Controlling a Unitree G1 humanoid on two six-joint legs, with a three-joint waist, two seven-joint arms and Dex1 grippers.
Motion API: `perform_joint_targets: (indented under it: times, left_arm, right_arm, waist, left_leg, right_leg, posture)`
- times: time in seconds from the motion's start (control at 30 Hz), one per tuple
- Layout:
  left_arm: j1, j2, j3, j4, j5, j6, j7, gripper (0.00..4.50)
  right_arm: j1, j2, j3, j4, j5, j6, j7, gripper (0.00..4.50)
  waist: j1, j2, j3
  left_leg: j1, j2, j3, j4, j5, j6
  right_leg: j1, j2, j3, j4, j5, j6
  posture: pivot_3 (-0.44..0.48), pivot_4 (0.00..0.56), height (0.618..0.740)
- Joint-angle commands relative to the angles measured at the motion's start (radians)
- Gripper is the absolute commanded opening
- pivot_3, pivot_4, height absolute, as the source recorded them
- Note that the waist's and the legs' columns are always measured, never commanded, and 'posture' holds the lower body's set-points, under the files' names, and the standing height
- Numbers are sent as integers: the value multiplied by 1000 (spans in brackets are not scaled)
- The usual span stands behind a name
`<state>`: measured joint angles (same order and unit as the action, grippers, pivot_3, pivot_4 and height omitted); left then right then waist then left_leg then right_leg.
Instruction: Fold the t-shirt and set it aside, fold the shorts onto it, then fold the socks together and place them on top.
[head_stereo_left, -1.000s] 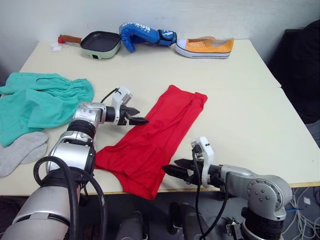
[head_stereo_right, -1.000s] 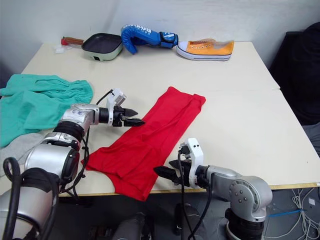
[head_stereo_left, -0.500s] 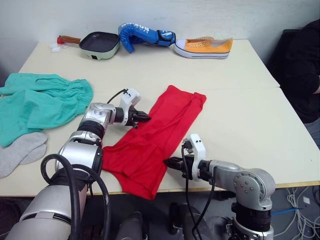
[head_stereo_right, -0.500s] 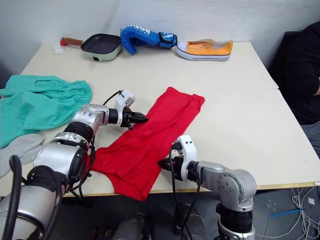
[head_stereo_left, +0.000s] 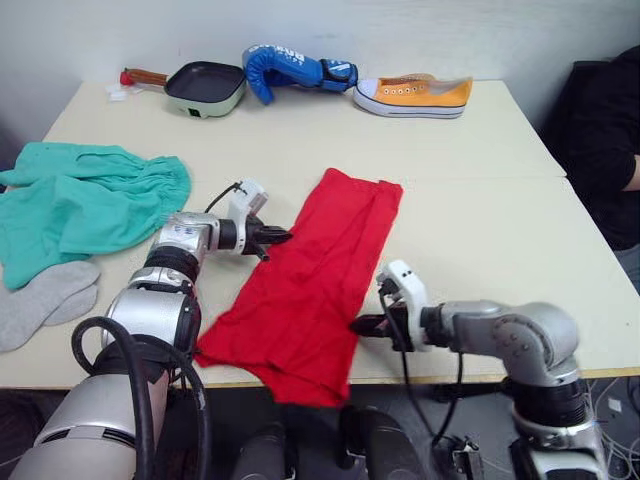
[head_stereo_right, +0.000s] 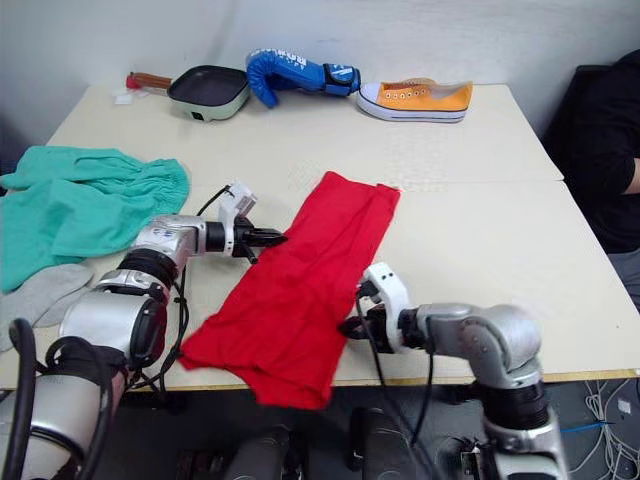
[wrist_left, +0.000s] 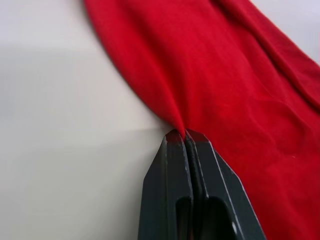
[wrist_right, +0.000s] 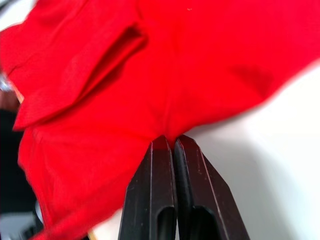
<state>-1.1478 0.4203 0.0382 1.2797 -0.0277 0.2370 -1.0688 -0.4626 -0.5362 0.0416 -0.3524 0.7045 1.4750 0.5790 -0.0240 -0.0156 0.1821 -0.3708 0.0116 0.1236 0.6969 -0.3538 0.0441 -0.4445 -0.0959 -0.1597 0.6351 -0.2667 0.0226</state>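
Lengthwise, the red t-shirt (head_stereo_left: 312, 277) lies as a narrow folded strip in the middle of the cream table (head_stereo_left: 480, 230), its long axis running from the near edge, where one end droops over the rim, diagonally away and to the robot's right toward the orange sneaker (head_stereo_left: 415, 95). The left gripper (head_stereo_left: 278, 238) has its black fingers pressed together on the shirt's left edge, about halfway along; the left wrist view shows fabric pulled to a point between the fingertips (wrist_left: 175, 137). The right gripper (head_stereo_left: 362, 325) is likewise clamped on the shirt's right edge, nearer the hanging end, cloth puckering at its tips. Left of the shirt, well apart, sit the teal shorts (head_stereo_left: 85, 200), bunched, with the grey socks (head_stereo_left: 45, 300) just below them. Beyond the shirt, beside the sneaker, lie a blue boxing glove (head_stereo_left: 295, 70) and a small frying pan (head_stereo_left: 203, 87).
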Motion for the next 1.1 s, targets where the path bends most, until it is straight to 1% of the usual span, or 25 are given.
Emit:
perform_joint_targets:
  times: [0.03,0.1,0.17,0.23,0.3,0.4,0.47,0.57,0.67,0.77,0.8,0.87,0.93,0.97,1.0,1.03,1.1]
  left_arm:
    - [50,26,49,-137,-69,70,-42,9]
    - [135,35,76,-304,-118,167,-31,9]
    - [255,35,105,-541,-177,290,6,9]
    - [371,20,136,-760,-228,394,73,9]
    - [443,-1,148,-891,-251,451,144,9]
    - [464,-11,134,-922,-243,457,212,9]
    - [460,11,98,-906,-218,412,195,9]
    - [466,77,50,-904,-205,358,121,627]
    - [503,180,-4,-943,-195,278,-5,1604]
    - [507,267,-45,-937,-172,159,-96,2613]
    - [513,301,-49,-941,-169,104,-136,2925]
    - [550,356,-43,-959,-177,-58,-231,3576]
    - [598,388,-31,-988,-192,-248,-308,4264]
    - [615,393,-36,-1001,-184,-338,-319,4498]
    - [631,390,-43,-1013,-172,-433,-322,4500]
    - [642,385,-50,-1013,-161,-512,-324,4500]
    - [670,366,-72,-993,-149,-724,-348,4500]
  right_arm:
    - [-47,-116,80,100,-35,-106,125,0]
    - [-87,-161,129,167,-67,-180,185,0]
    - [-130,-176,159,237,-91,-231,225,0]
    - [-163,-180,185,286,-110,-269,260,0]
    - [-179,-182,205,306,-120,-294,293,0]
    - [-173,-182,212,291,-126,-322,328,0]
    - [-154,-184,195,260,-126,-344,337,0]
    - [-100,-205,154,178,-121,-379,336,0]
    - [-26,-212,45,96,-89,-395,307,700]
    - [29,-257,-16,41,-105,-446,310,1745]
    - [60,-292,-28,12,-127,-487,321,2091]
    - [134,-345,-53,-29,-180,-597,337,2819]
    - [210,-373,-85,-57,-225,-725,350,3566]
    - [255,-398,-77,-59,-289,-847,365,3873]
    - [309,-432,-57,-49,-383,-1022,387,4242]
    - [348,-455,-37,-34,-457,-1168,406,4474]
    - [404,-451,-11,25,-582,-1547,421,4474]
  waist:
    - [0,0,0]
    - [-1,0,0]
    - [-5,0,0]
    - [-7,0,0]
    - [-3,0,0]
    - [10,0,0]
    - [19,0,0]
    - [24,0,1]
    - [23,0,1]
    - [23,1,1]
    - [23,1,1]
    - [26,1,1]
    - [25,1,1]
    - [26,1,1]
    - [28,2,1]
    - [33,2,2]
    - [37,2,2]
  left_leg:
    - [0,0,0,0,0,0]
    - [0,0,0,0,0,0]
    - [0,0,0,0,0,0]
    - [1,0,1,0,0,-1]
    - [1,1,0,0,1,-1]
    - [1,1,0,2,1,-1]
    - [1,1,0,3,2,-1]
    - [1,1,0,1,1,-2]
    - [0,1,-1,0,1,-2]
    - [0,1,0,0,1,-3]
    - [0,1,0,0,1,-2]
    - [0,1,-1,0,1,-3]
    - [1,1,-1,-2,0,-3]
    - [1,1,-1,-2,0,-3]
    - [1,1,-1,-3,0,-3]
    - [1,0,0,-3,0,-3]
    - [1,0,1,-3,0,-3]
  right_leg:
    - [0,0,0,0,0,0]
    - [0,0,0,0,0,0]
    - [0,0,0,1,0,0]
    - [0,0,1,1,0,0]
    - [0,0,1,1,0,0]
    - [1,0,1,1,0,0]
    - [1,-1,1,-1,0,0]
    - [0,-1,1,-1,0,0]
    - [0,0,0,0,0,0]
    - [0,0,0,-2,0,0]
    - [1,0,0,-6,0,0]
    - [1,0,0,-7,0,0]
    - [1,0,0,-8,0,0]
    - [1,0,0,-8,0,0]
    - [1,0,0,-8,0,0]
    - [1,0,0,-8,0,0]
    - [1,0,0,-8,0,0]
  posture:
    - [0,150,740]
    - [0,150,740]
    - [0,150,740]
    - [0,150,740]
    - [0,150,740]
    - [0,150,740]
    - [0,150,740]
    - [0,150,740]
    - [0,150,740]
    - [0,150,740]
    - [0,150,740]
    - [0,150,740]
    - [0,150,740]
    - [0,150,740]
    - [0,150,740]
    - [0,150,740]
    - [0,150,740]
